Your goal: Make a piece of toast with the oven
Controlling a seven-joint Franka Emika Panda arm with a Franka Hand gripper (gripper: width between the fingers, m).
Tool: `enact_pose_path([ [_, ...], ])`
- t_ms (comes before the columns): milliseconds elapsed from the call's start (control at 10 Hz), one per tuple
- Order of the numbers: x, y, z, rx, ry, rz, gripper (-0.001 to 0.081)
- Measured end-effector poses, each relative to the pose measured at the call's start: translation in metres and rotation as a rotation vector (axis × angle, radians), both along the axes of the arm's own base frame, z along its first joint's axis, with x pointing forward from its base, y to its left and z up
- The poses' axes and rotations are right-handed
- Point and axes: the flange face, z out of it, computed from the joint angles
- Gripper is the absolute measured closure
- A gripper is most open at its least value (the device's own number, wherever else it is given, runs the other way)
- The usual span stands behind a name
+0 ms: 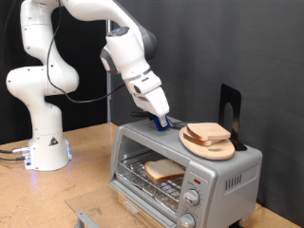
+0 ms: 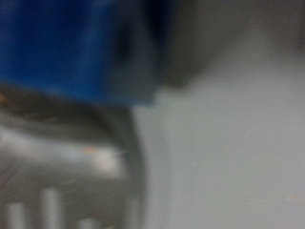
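The silver toaster oven [image 1: 228, 174] stands at the exterior view's lower right, with two round knobs [image 1: 193, 198] on its front. A slice of pale bread with a brown crust [image 1: 163, 170] lies flat on the wire rack inside. A round wooden plate [image 1: 211, 145] sits on the oven's roof with two tan slices stacked on it. My gripper [image 1: 162, 121] reaches down onto the roof just left of the plate, its tip blue. The wrist view shows only a blurred blue shape [image 2: 76, 48] against a grey metal surface [image 2: 229, 143].
The robot's white base [image 1: 43, 142] stands on the wooden table [image 1: 57, 195] at the exterior view's left. A black upright stand [image 1: 228, 104] rises behind the plate. A grey flat part [image 1: 84, 218] shows at the bottom edge, in front of the oven.
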Motion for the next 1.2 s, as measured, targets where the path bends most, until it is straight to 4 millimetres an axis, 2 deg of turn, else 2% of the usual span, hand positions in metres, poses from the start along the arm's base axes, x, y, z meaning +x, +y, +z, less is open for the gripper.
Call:
enact_pose_path([
  [500,0.005,0.005,0.005,-0.004,-0.035,0.02,-0.0002],
  [700,0.009,0.008,0.016,0.041,-0.036,0.02,-0.0002],
  [1000,0.013,0.005,0.045,0.139,0.002,0.02,-0.0002],
  [1200,0.012,0.002,0.042,0.149,0.001,0.005,-0.0002],
])
